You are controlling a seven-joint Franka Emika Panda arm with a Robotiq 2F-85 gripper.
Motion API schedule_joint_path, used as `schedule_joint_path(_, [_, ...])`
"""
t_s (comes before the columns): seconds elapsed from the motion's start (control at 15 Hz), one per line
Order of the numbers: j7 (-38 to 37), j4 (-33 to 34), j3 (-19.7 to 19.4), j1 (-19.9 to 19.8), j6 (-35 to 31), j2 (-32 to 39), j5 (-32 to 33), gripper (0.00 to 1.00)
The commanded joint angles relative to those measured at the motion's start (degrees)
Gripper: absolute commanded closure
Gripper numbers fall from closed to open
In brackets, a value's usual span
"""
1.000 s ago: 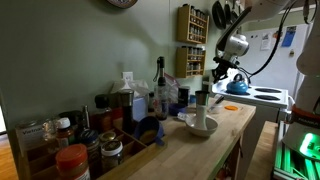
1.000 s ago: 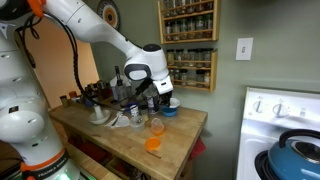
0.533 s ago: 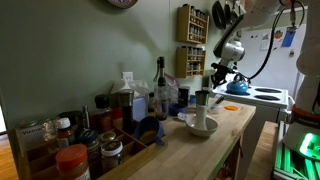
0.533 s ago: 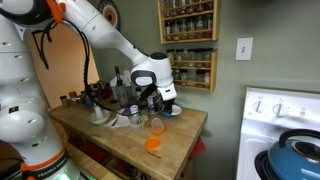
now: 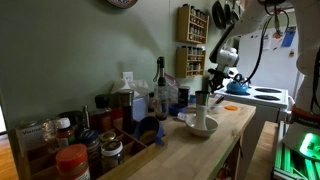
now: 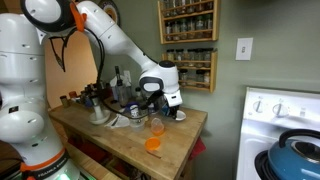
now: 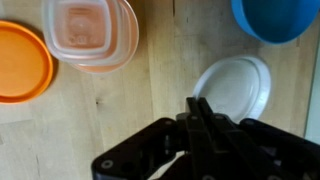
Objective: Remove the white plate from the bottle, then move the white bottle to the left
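My arm has swung out and sunk over the last second. In both exterior views the wrist that stood high above the clutter now hangs low at the right end of the wooden counter, and the white plate has travelled with it. The wrist view shows the plate held tilted at my fingertips. It sits nearer than the blue bowl and well right of the clear plastic tub and the orange lid. My fingers are drawn together, with the plate's near-left rim at their tips, so I take it I am pinching that rim. A thin shadow along the plate's left edge leaves me unsure whether it rests on the wood or hovers just above it. The white bottle stands upright with its dark narrow top bare, at the shallow white bowl, to the left of where my gripper now hangs. It stands in the bowl. I judge the first half of the job all but done: the plate is off the bottle and only needs letting go on open wood. After that I must lift clear, go back to the bottle, grip it low enough that it stays upright, and carry it left without knocking the crowded jars.
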State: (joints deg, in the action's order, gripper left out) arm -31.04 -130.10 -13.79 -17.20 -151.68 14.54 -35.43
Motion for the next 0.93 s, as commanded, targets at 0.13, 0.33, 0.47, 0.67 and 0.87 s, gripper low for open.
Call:
schedule_joint_path(0.13, [2.04, 4.61, 0.48, -0.41, -2.23, 5.99, -4.52, 0.99])
schedule_joint_path(0.33, [1.54, 5.75, 0.42, -0.13, -5.06, 8.19, -5.26, 0.99])
schedule_joint_path(0.47, [1.29, 6.30, 0.52, -0.07, -6.65, 9.51, -5.59, 0.99])
schedule_joint_path(0.67, [1.30, 6.88, 0.84, -0.10, -8.46, 10.90, -6.04, 0.99])
schedule_joint_path(0.87, [1.29, 7.07, 0.94, -0.01, -9.45, 11.55, -5.75, 0.71])
